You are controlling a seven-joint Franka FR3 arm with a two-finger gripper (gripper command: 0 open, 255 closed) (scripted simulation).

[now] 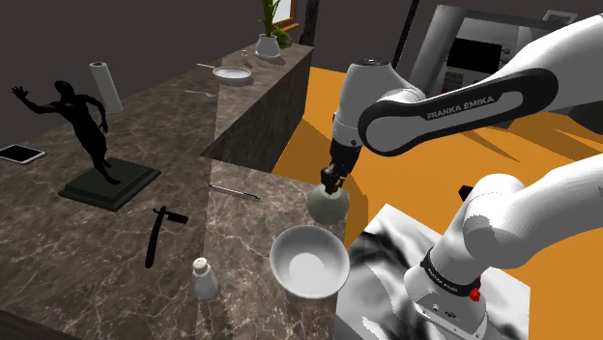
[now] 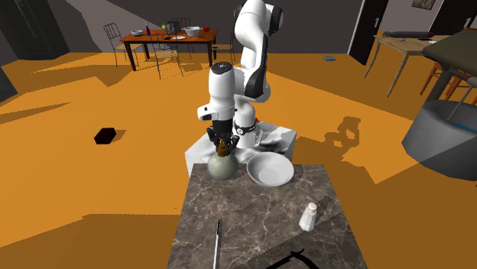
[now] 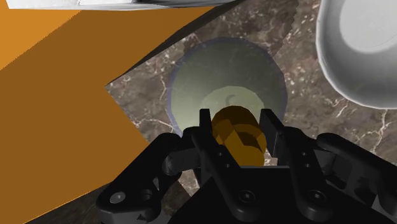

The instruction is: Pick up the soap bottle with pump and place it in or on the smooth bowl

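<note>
The soap bottle (image 1: 327, 204) is a round pale grey-green flask with a brass-coloured pump (image 3: 236, 130), standing on the dark marble counter near its edge. My black gripper (image 1: 332, 180) comes straight down on it and is shut on the pump, one finger (image 3: 205, 130) on each side. The bottle (image 2: 221, 166) still rests on the counter. The smooth white bowl (image 1: 308, 261) sits close beside the bottle, toward the stand; in the second exterior view the bowl (image 2: 270, 171) is to the bottle's right. The bowl's rim (image 3: 356, 51) lies just past the bottle's body (image 3: 222, 73).
A white shaker (image 1: 203, 278), a black razor (image 1: 155, 235) and a thin pen (image 1: 235, 192) lie on the marble counter (image 1: 106, 241). A black figurine (image 1: 92, 135) stands farther left. Orange floor (image 3: 51, 102) drops off right beside the bottle.
</note>
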